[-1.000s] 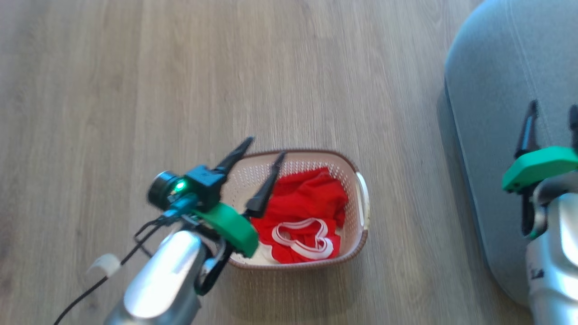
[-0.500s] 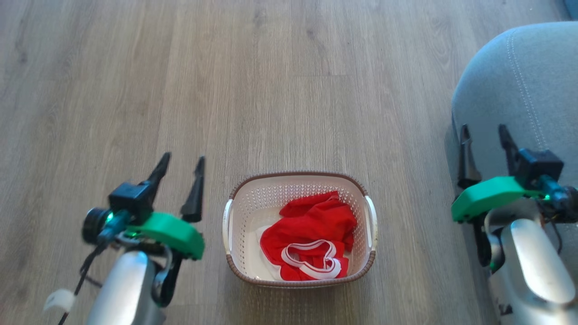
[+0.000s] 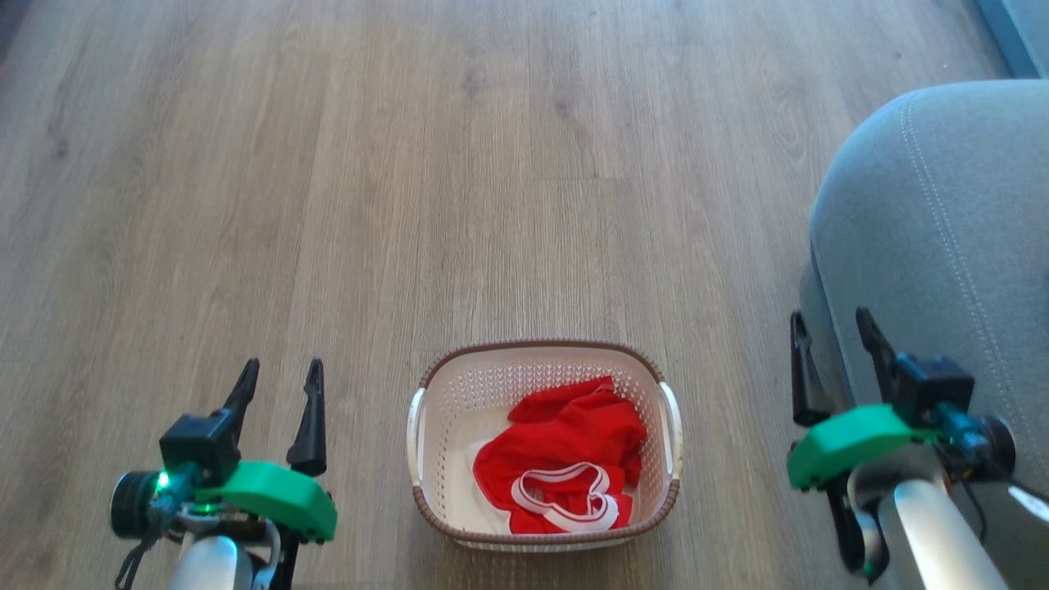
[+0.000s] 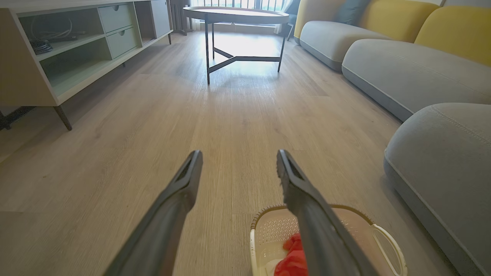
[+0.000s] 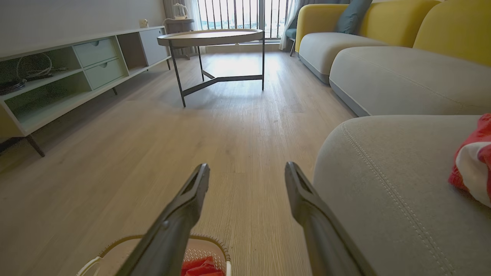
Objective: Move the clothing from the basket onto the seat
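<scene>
The cream basket [image 3: 668, 459] with a brown rim stands on the wood floor at bottom centre, and red clothing [image 3: 565, 451] with a white band lies bunched across its middle and right. The grey seat [image 3: 942, 246] rises at the right. In the right wrist view another red and white garment [image 5: 473, 159] rests on the seat [image 5: 383, 184]. My left gripper [image 3: 279, 373] hangs open and empty to the left of the basket. My right gripper [image 3: 828, 324] is open and empty at the seat's near edge. The basket [image 4: 387, 237] and red cloth [image 4: 293, 257] also show beside my left gripper [image 4: 238, 157].
Ahead stand a round metal-legged table [image 5: 211, 38], a low open shelf unit [image 5: 57, 73] along the left wall, and grey sofa cushions with yellow backs [image 5: 402, 76] on the right. Bare wood floor [image 3: 410, 205] stretches between them.
The head camera has shifted its view. My left gripper has withdrawn from over the basket to its left side, still open. The right gripper has moved beside the seat.
</scene>
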{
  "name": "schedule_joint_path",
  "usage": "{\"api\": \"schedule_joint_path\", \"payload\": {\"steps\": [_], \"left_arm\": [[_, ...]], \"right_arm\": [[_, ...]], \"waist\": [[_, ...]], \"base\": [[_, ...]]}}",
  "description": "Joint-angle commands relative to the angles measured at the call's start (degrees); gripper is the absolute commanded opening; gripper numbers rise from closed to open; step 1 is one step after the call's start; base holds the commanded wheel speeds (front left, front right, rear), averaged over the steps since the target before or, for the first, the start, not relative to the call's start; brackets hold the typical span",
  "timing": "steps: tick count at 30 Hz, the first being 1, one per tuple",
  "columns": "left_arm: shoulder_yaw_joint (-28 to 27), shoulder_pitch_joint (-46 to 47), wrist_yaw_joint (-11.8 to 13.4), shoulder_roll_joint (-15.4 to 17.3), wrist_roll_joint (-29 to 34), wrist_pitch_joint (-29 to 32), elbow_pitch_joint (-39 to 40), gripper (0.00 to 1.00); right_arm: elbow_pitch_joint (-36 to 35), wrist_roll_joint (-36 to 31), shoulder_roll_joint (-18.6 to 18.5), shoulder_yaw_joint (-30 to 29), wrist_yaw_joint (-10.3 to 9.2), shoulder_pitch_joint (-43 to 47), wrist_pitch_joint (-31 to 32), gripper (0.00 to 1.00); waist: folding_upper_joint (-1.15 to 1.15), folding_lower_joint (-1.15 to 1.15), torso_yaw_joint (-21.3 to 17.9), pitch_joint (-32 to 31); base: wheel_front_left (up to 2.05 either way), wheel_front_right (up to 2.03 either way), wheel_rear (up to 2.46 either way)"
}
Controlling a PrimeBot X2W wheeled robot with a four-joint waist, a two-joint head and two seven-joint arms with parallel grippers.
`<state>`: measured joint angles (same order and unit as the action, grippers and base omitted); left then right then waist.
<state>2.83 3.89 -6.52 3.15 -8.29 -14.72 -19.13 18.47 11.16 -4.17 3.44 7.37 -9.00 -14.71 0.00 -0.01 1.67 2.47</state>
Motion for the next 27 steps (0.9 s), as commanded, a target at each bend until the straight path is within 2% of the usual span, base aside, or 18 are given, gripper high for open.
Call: {"api": "schedule_joint_path", "payload": {"steps": [1,10,27], "left_arm": [[-2.15,1.89,0.15,0.12,0.44,-0.28,2.22,1.00],[-3.99,-0.72,-0.07,-0.17,1.55,-0.28,4.02,1.00],[-3.11,-0.79,-0.39,-0.26,1.32,-0.28,3.75,1.00]], "right_arm": [[-1.95,0.22,0.03,1.04,0.12,-0.74,-0.29,1.00],[-2.53,-0.49,0.73,0.65,0.12,3.10,-0.29,1.00],[-2.80,-1.31,1.12,0.72,0.12,2.38,-0.29,1.00]], "waist": [[0.00,0.01,0.02,-0.18],[0.00,0.01,-0.64,-0.88],[0.00,0.01,-1.05,-0.18]], "base": [[0.00,0.00,0.00],[0.00,0.00,0.00],[0.00,0.00,0.00]]}}
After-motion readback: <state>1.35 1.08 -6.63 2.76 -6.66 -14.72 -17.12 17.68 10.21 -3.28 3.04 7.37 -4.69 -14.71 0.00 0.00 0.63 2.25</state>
